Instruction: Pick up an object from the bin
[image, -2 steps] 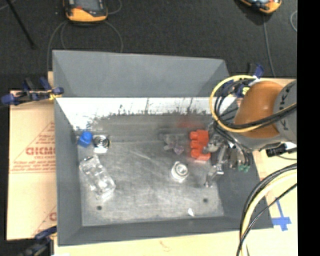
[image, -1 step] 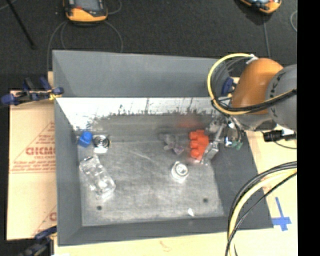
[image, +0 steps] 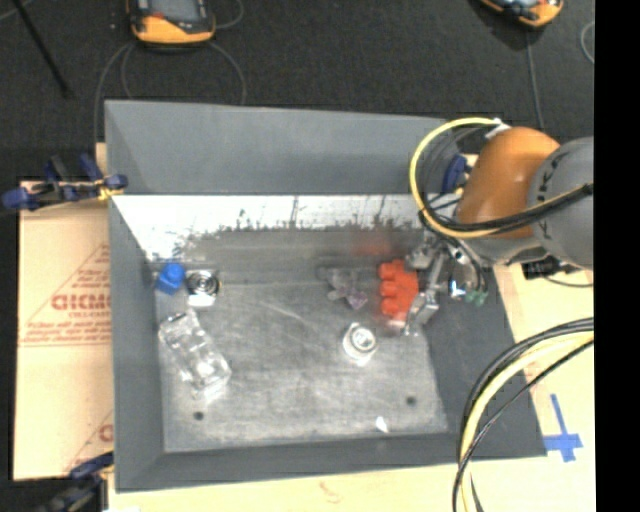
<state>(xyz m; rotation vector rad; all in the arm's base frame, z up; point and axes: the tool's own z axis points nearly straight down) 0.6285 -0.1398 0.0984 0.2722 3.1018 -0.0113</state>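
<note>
My gripper (image: 430, 287) is low at the right side of the bin, close to the right wall. Right against its left side sits a red-orange ridged block (image: 396, 288); whether the gripper grips it I cannot tell. A pale purple translucent piece (image: 349, 286) lies just left of the red block. A small clear round cap (image: 360, 342) rests on the floor below and left of the gripper.
A clear plastic container (image: 193, 353) lies at the left of the bin floor. A blue cap (image: 170, 278) and a small metallic round thing (image: 203, 286) sit by the back left corner. A tiny white scrap (image: 381, 425) lies near the front wall. The arm with its orange cover and cables reaches in from the right.
</note>
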